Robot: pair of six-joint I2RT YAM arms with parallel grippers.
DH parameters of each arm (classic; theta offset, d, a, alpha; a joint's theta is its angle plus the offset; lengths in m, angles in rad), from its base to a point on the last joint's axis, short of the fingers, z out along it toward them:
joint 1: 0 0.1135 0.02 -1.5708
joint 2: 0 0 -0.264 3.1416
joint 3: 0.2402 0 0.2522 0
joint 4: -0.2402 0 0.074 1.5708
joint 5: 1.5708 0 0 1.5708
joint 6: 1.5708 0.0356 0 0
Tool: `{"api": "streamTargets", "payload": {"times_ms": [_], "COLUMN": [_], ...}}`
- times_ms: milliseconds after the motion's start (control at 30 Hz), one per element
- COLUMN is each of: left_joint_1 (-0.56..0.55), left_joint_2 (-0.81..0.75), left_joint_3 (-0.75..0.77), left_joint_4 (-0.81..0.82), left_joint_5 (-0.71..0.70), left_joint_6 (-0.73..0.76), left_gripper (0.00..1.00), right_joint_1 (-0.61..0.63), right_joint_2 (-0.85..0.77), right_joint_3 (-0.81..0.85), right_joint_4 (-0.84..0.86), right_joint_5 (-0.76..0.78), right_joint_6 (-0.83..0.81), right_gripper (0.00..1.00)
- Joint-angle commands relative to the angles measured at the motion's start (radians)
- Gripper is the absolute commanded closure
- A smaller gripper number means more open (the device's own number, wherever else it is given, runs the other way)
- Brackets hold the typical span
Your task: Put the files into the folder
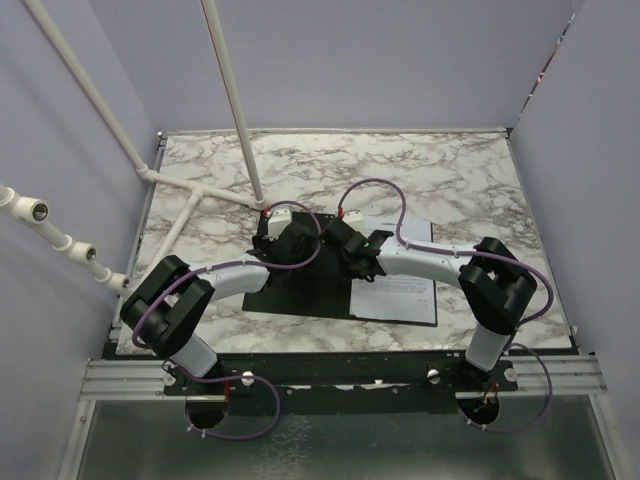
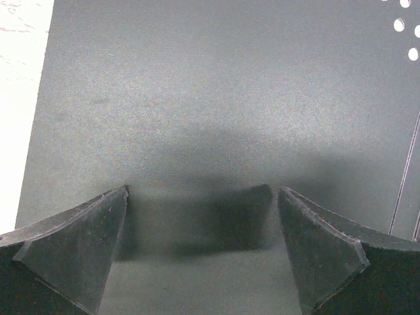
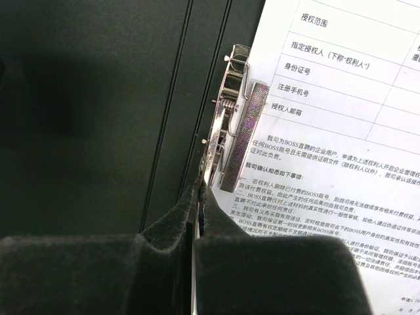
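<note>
The folder [image 1: 300, 297] is laid open on the worktop [image 1: 450, 180], black inside upward. The files [image 1: 395, 297] are spread on its right half, their edge at the silver clip [image 3: 226, 125]. The clip's lever is pinched in the clenched right gripper [image 3: 198, 197], probably so the sheets can be clamped. The left gripper [image 2: 203, 197] is held wide apart and empty over the left cover, seemingly to keep it flat.

Your left gripper [image 2: 203, 191]: jaws wide apart, close to folder [image 2: 216, 98] black inside; pale table [image 2: 18, 98] strip at left, round holes [image 2: 399, 25] top right.
</note>
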Motion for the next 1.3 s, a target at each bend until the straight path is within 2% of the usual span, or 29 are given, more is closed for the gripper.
{"api": "streamTargets", "payload": {"times_ms": [0,233,767,1267], "left_joint_1": [0.001,0.003,0.001,-0.016], "left_joint_2": [0.115,0.107,0.107,0.100], "left_joint_3": [-0.114,-0.117,-0.132,-0.144], "left_joint_4": [-0.154,-0.146,-0.115,-0.104], "left_joint_5": [0.241,0.252,0.284,0.293], "left_joint_6": [-0.116,-0.120,-0.114,-0.125], "left_gripper": [0.02,0.02,0.02,0.02], "right_joint_1": [-0.003,-0.003,-0.003,-0.003], "right_joint_2": [0.040,0.050,0.029,-0.027], "right_joint_3": [-0.070,-0.105,-0.139,-0.093], "right_joint_4": [-0.156,-0.128,0.044,0.081], "right_joint_5": [0.073,0.048,-0.155,-0.189], "right_joint_6": [-0.001,0.019,0.079,0.109], "right_gripper": [1.00,1.00,1.00,1.00]}}
